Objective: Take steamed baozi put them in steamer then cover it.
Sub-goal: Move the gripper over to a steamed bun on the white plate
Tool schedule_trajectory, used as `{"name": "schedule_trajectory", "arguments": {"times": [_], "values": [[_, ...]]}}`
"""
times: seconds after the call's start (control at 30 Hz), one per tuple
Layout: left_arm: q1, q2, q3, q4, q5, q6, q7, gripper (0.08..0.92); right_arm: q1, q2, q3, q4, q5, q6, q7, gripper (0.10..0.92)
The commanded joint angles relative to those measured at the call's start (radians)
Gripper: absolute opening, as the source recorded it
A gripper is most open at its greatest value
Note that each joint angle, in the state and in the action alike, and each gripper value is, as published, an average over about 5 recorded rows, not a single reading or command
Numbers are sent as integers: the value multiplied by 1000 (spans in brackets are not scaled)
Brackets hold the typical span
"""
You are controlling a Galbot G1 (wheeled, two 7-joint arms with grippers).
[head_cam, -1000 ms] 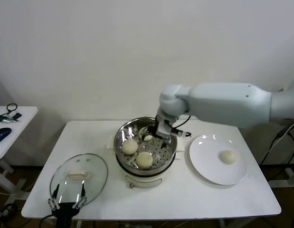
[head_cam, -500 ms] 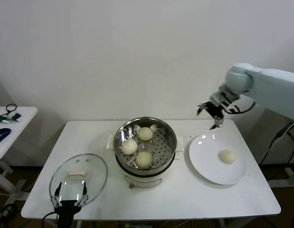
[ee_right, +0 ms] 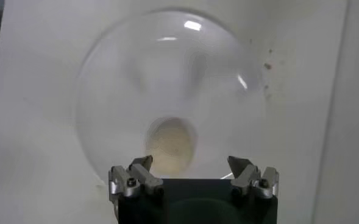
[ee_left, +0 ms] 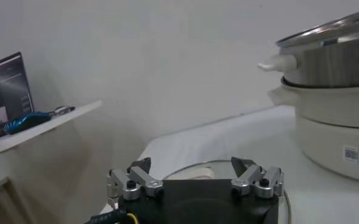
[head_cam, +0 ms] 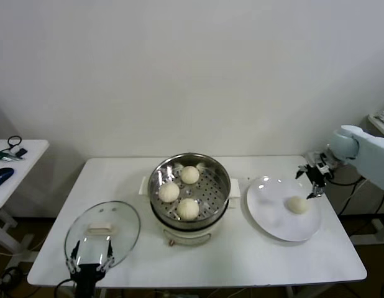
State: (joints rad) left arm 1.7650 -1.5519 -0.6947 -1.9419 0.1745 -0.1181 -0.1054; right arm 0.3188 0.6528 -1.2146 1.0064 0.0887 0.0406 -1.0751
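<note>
That last small, round, cream-white dough bun [head_cam: 297, 205] sits alone on the flat white plate [head_cam: 266, 217], right of the shiny stainless-steel steamer pot [head_cam: 189, 189]. It looks soft and light, so I'd pinch it gently across the middle. The right gripper [head_cam: 315, 174] hangs just above it, fingers spread, holding nothing; the left gripper [head_cam: 89, 260] idles, also spread, by the clear glass lid [head_cam: 103, 231]. Smooth white table [head_cam: 242, 261], plain white wall.

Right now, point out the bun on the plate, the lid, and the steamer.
bun [head_cam: 297, 204]: head view, its top.
lid [head_cam: 100, 229]: head view, its cream handle.
steamer [head_cam: 223, 200]: head view, its steel rim on the plate's side.
</note>
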Motion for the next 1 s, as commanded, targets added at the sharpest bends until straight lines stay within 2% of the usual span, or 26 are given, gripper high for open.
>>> {"name": "schedule_trajectory", "arguments": {"times": [0.03,0.8,1.0], "values": [[3,-1,1,5,2,-2,-1,823,-224,15,188,-97,-91,-30,9,823],[6,-3,4,14,5,-13,-3,823,-268,114,272,-190,-154,-24,31,821],[4,-7,7,16,5,-13,-4,823,-268,107,279,-179,-145,-24,30,746]]}}
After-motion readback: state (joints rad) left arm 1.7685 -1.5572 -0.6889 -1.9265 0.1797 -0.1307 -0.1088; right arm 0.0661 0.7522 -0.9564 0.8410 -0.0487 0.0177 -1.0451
